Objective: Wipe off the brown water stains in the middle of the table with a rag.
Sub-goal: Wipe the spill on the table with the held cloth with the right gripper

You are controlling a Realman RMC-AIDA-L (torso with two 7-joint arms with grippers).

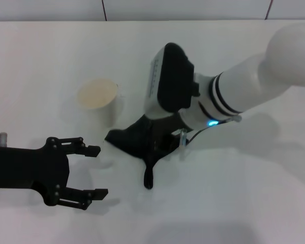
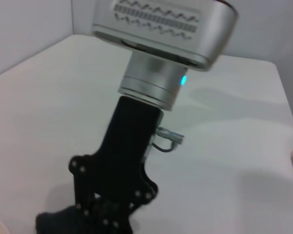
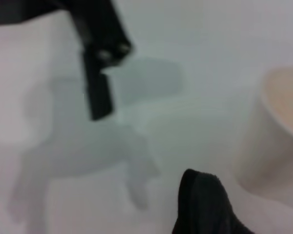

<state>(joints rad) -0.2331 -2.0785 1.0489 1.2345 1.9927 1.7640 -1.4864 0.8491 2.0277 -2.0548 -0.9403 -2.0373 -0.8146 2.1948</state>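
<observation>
The right gripper presses a black rag flat onto the white desk beside a paper cup; its fingers are closed on a fold of the cloth, and the brown stain is not visible anywhere, probably it lies under the rag. The left gripper waits near the rag's tail with its fingers spread wide and holding nothing. The cup stands very near the fingers of the right gripper, so a wide wiping stroke toward it could knock it over; too light a pressure could smear the stain.
</observation>
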